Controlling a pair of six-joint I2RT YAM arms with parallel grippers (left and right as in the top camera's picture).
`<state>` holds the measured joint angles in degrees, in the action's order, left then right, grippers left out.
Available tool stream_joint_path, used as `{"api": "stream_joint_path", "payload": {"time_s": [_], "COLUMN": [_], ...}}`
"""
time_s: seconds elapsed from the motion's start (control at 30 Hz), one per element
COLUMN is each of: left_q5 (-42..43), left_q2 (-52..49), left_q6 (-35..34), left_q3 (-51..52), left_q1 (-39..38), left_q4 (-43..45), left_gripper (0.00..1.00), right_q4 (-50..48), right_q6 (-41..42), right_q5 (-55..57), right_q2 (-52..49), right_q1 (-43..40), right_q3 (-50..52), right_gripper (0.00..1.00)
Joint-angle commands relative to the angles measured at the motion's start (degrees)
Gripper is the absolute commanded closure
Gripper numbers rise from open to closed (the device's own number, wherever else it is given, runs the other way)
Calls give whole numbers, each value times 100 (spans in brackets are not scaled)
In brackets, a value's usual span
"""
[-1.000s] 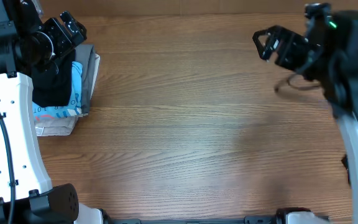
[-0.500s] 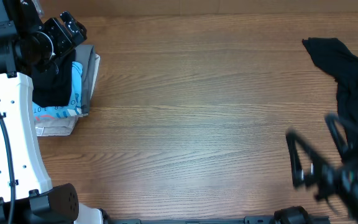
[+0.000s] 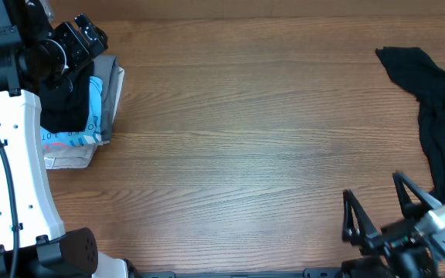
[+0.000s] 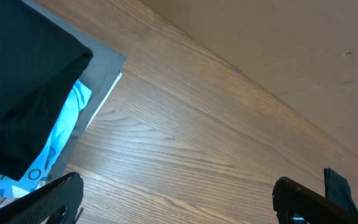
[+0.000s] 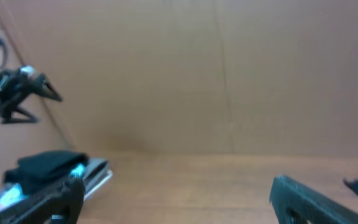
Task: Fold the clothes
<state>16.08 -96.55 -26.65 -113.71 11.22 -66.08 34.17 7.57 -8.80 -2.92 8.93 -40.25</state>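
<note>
At the far right of the tabletop (image 3: 238,154) lies a crumpled black garment (image 3: 439,108), partly out of frame. Right tool (image 3: 378,210) hovers near the front edge just beside it, fingers spread wide, holding nothing. Left tool (image 4: 179,198) hangs wide open and empty over the left stack (image 3: 76,116), where a folded black garment (image 3: 60,104) tops a light-blue shirt (image 3: 95,108) and grey garment (image 3: 114,81)

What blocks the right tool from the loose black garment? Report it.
Nothing visible. The right tool, open, hovers near the front edge; only bare table lies between it and the black garment at the right edge.
</note>
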Motion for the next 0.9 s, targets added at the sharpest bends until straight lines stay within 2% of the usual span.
{"api": "stream_joint_path", "payload": {"time_s": [0.0,0.2,0.4,0.87], "left_q5": [24,24,24,24], "left_q2": [44,44,44,44], "left_q6": [4,4,4,4], "left_q3": [20,20,20,20], "left_q1": [0,-2,0,0], "left_q4": [7,7,7,7], "left_gripper": [0,0,0,0], "right_q4": [-791,-2653,-3722,-3779], "right_q6": [-57,-55,-55,-52], "right_q5": [129,127,129,127], "right_q2": [247,271,271,271], "right_q1": [-138,-363,-503,-505], "right_q3": [870,2203,3182,3980], "right_gripper": [0,0,0,0]}}
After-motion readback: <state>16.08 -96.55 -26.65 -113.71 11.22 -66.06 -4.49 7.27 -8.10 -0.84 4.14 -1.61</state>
